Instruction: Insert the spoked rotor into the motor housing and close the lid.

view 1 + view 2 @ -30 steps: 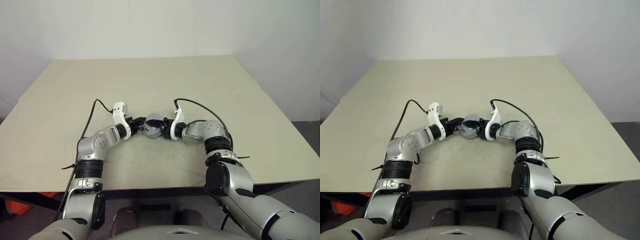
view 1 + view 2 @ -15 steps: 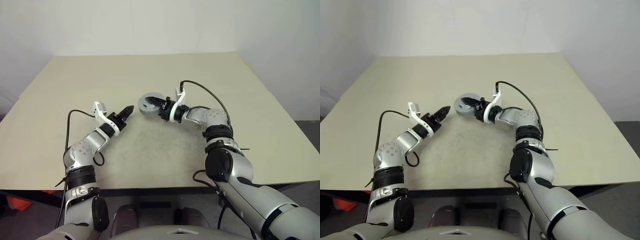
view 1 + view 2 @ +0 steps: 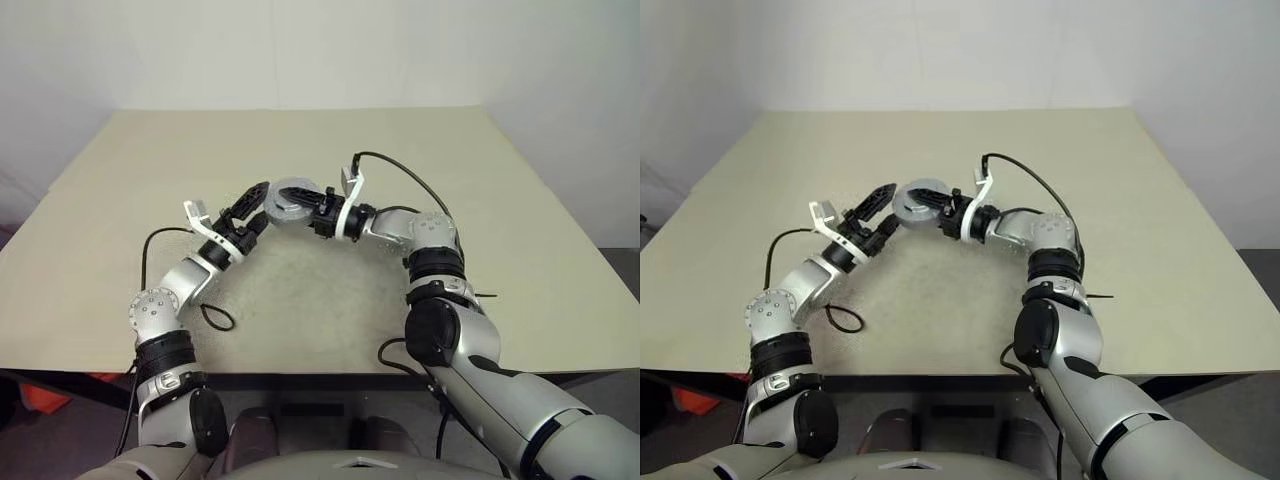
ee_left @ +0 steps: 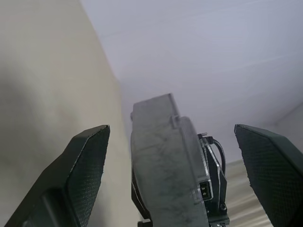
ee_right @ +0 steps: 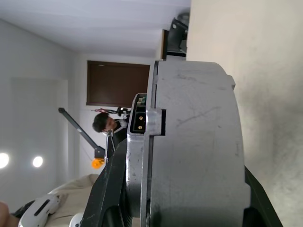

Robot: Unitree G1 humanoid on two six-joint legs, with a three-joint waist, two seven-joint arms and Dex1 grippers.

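Note:
My right gripper (image 3: 313,207) is shut on the motor housing (image 3: 291,200), a round grey puck, and holds it in the air above the middle of the table. The right wrist view shows the housing (image 5: 199,142) edge-on, with a seam round its side. Whether the thinner part beside that seam is the lid I cannot tell. My left gripper (image 3: 256,208) is open just left of the puck. Its two fingers (image 4: 87,161) stand wide on either side of the housing (image 4: 165,156) without touching it. The spoked rotor is hidden.
The beige table (image 3: 480,180) stretches out on all sides under both arms. A black cable (image 3: 212,315) loops on the table by my left forearm, and another arcs over my right wrist (image 3: 395,170). Far behind the puck a person (image 5: 106,124) stands.
My left gripper drew back from the housing to the left, then opened wide and came back beside it. My right gripper lifted the housing off the table.

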